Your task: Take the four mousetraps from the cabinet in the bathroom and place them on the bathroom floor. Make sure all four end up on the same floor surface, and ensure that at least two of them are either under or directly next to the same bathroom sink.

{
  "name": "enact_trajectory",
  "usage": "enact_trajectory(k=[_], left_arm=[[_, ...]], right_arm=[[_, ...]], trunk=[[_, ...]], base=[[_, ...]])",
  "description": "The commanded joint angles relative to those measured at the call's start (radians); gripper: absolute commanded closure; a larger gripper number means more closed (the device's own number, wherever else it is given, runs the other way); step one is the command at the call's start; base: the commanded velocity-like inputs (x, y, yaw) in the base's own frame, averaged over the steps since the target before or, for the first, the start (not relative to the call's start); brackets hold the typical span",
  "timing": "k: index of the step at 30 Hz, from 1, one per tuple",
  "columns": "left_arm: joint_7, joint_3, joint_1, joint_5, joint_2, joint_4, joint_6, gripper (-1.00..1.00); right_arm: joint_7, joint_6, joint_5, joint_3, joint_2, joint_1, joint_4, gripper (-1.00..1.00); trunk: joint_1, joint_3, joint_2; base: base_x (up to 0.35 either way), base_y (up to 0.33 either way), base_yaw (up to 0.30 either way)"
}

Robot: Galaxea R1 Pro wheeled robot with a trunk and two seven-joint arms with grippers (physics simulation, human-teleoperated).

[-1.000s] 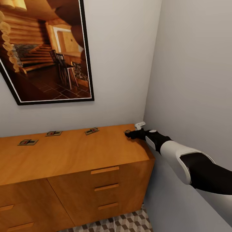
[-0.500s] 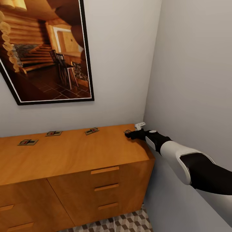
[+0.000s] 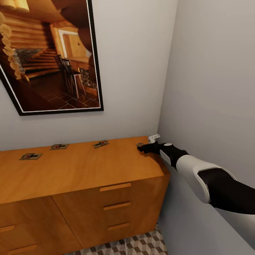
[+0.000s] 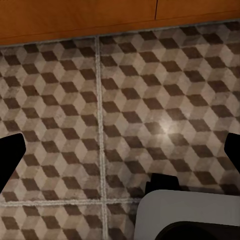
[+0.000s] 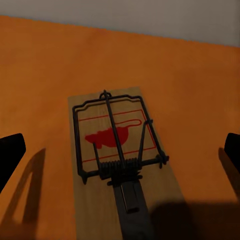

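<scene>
Three mousetraps (image 3: 30, 156) (image 3: 59, 146) (image 3: 101, 143) lie in a row along the back of the orange-brown cabinet (image 3: 81, 173) top. A further mousetrap (image 3: 140, 144) lies at the top's right end, right at the tips of my right gripper (image 3: 143, 147). In the right wrist view this trap (image 5: 112, 132), with a red mouse print and dark wire, lies flat between the wide-apart fingers of the open right gripper (image 5: 120, 150), untouched. My left gripper (image 4: 120, 150) hangs open over the cube-patterned bathroom floor (image 4: 130, 100), holding nothing. The bathroom sink is out of view.
The cabinet stands in a corner, with the back wall behind it and a side wall (image 3: 212, 88) close on the right. A large framed picture (image 3: 49, 56) hangs above it. A strip of tiled floor (image 3: 141, 244) shows at the cabinet's foot. The cabinet's base (image 4: 100, 17) borders the tiles.
</scene>
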State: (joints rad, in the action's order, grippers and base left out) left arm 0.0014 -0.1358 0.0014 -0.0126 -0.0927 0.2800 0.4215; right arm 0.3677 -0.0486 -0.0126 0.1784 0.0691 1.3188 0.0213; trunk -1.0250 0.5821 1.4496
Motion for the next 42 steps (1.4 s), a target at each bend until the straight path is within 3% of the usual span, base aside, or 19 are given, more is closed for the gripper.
enact_trajectory(k=[1, 42], left_arm=[[0.000, 0.000, 0.000, -0.001, 0.000, 0.001, 0.002, -1.00], [0.000, 0.001, 0.000, -0.001, 0.001, 0.001, 0.001, -1.00]], right_arm=[[0.002, -0.005, -0.001, 0.003, 0.000, 0.000, 0.002, -1.00], [0.002, -0.005, 0.000, 0.003, 0.001, -0.005, 0.002, -1.00]], trunk=[[0.000, 0.001, 0.000], [0.000, 0.001, 0.000]], base=[[0.000, 0.000, 0.000], [0.000, 0.000, 0.000]])
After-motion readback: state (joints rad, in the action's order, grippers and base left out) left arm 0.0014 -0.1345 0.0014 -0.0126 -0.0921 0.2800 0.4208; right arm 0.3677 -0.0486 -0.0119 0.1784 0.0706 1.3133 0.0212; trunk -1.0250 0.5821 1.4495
